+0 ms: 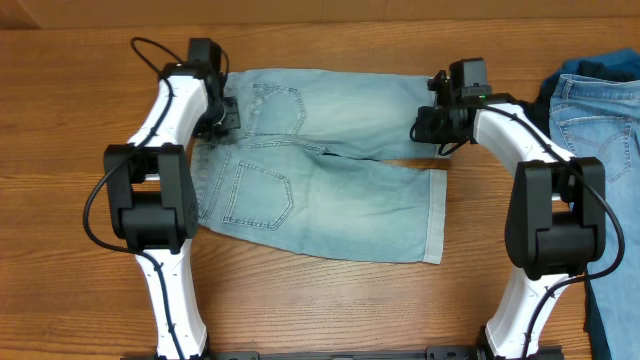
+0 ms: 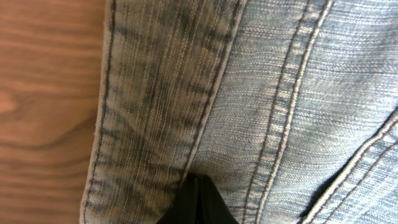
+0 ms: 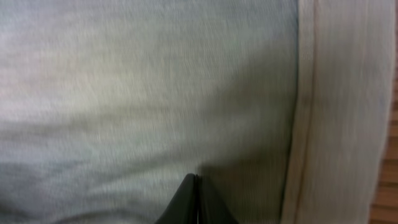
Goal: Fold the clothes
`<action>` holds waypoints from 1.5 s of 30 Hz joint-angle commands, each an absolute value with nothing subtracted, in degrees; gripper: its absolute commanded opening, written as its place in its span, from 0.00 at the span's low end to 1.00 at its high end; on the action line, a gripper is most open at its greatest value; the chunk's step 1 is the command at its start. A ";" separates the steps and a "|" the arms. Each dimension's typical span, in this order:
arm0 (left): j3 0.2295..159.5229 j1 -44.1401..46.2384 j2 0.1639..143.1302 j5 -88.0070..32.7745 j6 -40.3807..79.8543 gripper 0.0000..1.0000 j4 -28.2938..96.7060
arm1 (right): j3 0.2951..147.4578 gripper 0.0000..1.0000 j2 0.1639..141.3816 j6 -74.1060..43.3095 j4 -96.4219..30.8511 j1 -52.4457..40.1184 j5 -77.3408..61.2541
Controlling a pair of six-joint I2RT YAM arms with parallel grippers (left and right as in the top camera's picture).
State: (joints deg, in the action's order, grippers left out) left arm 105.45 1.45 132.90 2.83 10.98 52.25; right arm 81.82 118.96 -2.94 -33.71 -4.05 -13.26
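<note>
The pale blue denim shorts (image 1: 330, 200) lie flat on the wooden table, waistband at the left and cuffed legs at the right, with two back pockets facing up. My left gripper (image 1: 222, 118) is near the middle of the waistband; in the left wrist view its fingers (image 2: 198, 186) are shut, tips pinched into the denim (image 2: 249, 93) by a seam. My right gripper (image 1: 428, 125) is at the cuff of the far leg; in the right wrist view its fingers (image 3: 196, 186) are shut on pale cloth (image 3: 124, 93) just left of the cuff.
Similar light-blue jeans (image 1: 600, 115) lie at the right edge of the table, over a darker blue garment (image 1: 605, 65) that also shows lower down (image 1: 612, 310). Bare wood table (image 1: 330, 310) lies in front of the shorts and to the left.
</note>
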 commanded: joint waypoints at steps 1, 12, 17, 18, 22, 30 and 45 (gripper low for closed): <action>104.25 -2.81 133.73 5.93 12.91 0.04 55.37 | 82.46 0.04 119.72 -2.50 -33.01 -6.81 -13.58; 104.25 -3.99 133.73 5.98 12.62 0.04 59.75 | 82.46 0.04 119.72 -2.55 -32.40 -12.93 -13.54; 104.25 -3.99 133.45 5.98 11.77 0.04 60.29 | 82.46 0.04 119.72 -2.79 -33.17 -14.76 -13.58; 104.25 -4.01 133.29 5.98 11.77 0.04 60.64 | 82.46 0.04 119.72 -2.76 -33.17 -15.20 -13.56; 104.25 -4.01 133.25 5.96 11.77 0.04 60.80 | 82.46 0.04 119.72 -2.79 -30.20 -15.68 -7.40; 104.25 -3.60 133.25 2.85 11.77 0.04 59.27 | 82.46 0.04 120.27 -3.38 -24.73 -13.45 -2.00; 104.38 -3.29 130.98 2.87 11.55 0.04 60.69 | 82.52 0.04 125.73 -3.42 -32.27 -13.43 -2.24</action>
State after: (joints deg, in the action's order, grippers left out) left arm 105.47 -3.11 132.57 3.68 11.94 59.61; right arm 84.14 123.63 -2.98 -29.19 -13.26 -2.61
